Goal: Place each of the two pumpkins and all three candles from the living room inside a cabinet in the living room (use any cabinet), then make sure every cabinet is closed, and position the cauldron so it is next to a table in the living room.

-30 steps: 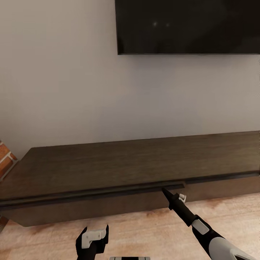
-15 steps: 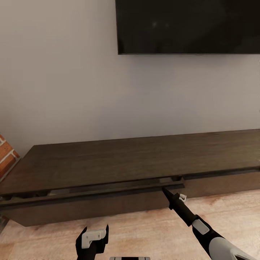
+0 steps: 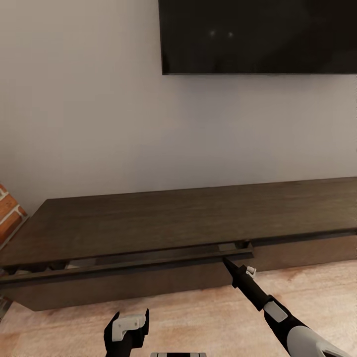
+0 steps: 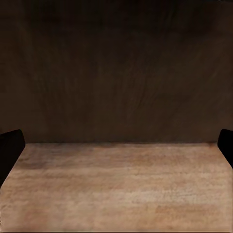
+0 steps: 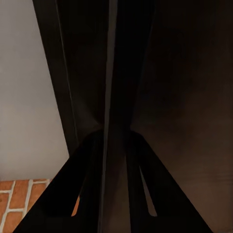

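Note:
The long dark brown cabinet (image 3: pixel 173 223) runs along the wall under the TV. Its left drawer front (image 3: pixel 124 282) stands a little way out, with a narrow gap behind its top edge. My right gripper (image 3: pixel 225 261) is at the right end of that top edge, its fingers pinched together on it. In the right wrist view the dark drawer edge (image 5: pixel 114 73) runs between the closed-in fingers (image 5: pixel 77 184). My left gripper (image 3: pixel 127 317) hangs open and empty low over the floor, facing the cabinet front (image 4: pixel 116 73). Pumpkins, candles, cauldron and table are out of view.
A black TV (image 3: pixel 258 34) is mounted on the pale wall above the cabinet. A red brick surface (image 3: pixel 10 210) borders the cabinet's left end. Light wood-plank floor (image 3: pixel 198 317) lies between me and the cabinet.
The left drawer front has come out a little from the cabinet, opening a narrow gap along its top. The view shifted slightly with it. My left gripper has not moved.

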